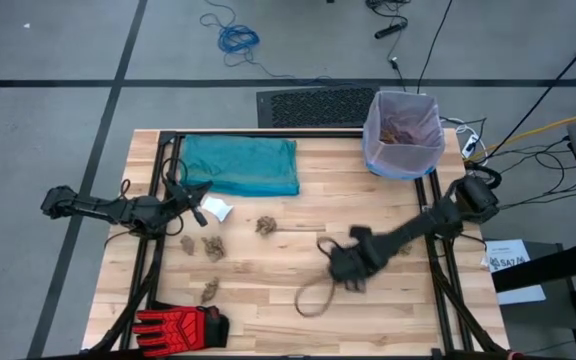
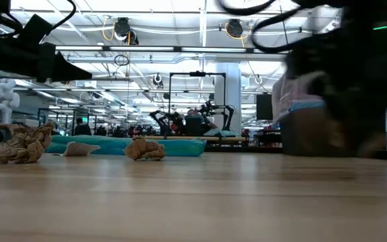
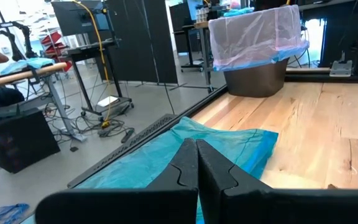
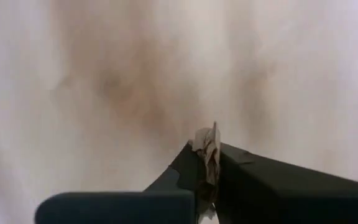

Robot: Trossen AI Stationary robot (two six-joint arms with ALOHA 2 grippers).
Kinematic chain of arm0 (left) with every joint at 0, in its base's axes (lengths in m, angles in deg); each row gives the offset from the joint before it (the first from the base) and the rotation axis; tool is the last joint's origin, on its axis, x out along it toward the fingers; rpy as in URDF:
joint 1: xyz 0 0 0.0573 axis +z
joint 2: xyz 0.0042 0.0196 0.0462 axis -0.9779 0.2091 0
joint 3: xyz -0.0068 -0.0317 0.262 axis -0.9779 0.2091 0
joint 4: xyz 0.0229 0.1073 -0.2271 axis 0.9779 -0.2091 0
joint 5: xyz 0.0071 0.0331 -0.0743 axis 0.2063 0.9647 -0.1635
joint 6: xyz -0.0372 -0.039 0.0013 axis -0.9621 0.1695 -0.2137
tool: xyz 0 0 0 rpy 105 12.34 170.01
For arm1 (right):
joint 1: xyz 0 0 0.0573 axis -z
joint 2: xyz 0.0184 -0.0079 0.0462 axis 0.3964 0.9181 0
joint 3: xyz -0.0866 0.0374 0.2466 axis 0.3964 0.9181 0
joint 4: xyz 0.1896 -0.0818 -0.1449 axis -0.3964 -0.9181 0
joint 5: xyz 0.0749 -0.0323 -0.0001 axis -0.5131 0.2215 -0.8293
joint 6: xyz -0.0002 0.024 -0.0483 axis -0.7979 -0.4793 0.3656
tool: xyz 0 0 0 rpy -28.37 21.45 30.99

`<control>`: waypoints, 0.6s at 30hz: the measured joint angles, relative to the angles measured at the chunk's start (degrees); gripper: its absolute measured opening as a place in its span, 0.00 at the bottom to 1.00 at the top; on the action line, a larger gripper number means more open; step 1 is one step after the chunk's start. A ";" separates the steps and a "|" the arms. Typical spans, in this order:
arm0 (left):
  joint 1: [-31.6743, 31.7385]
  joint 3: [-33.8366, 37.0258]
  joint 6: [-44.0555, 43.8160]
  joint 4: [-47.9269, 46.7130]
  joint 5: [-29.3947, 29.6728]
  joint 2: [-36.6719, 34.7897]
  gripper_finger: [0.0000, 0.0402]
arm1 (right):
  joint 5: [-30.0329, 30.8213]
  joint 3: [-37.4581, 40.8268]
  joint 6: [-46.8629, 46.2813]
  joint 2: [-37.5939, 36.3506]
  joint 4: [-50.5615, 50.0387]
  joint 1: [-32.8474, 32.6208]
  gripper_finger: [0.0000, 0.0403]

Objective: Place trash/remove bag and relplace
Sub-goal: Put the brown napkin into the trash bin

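Over the wooden table (image 1: 388, 215), the right hand (image 4: 207, 163) pinches a paper wad (image 4: 207, 149).

On the table (image 1: 388, 250), the lined bin (image 1: 403, 135) stands at two o'clock with paper wads (image 1: 400, 130) inside, the folded spare bag (image 1: 240, 165) lying to its left at eleven o'clock. Loose wads (image 1: 213, 247) are scattered left of centre, a glove (image 1: 180, 325) lies at seven o'clock, and the right gripper (image 1: 346, 268) sits just right of centre.
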 joint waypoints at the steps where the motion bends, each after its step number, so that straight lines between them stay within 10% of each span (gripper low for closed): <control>1: 0.00 0.01 0.00 0.02 0.00 0.00 0.00 | 2.29 -1.06 2.65 0.00 0.08 2.24 0.01; 11: 0.00 0.00 0.00 0.01 0.00 0.00 0.00 | 22.57 -19.69 27.10 -2.47 -12.67 24.32 0.00; 18: 0.01 0.02 0.00 -0.01 0.00 0.01 0.00 | 24.42 -31.39 27.37 -12.00 -25.41 41.50 0.00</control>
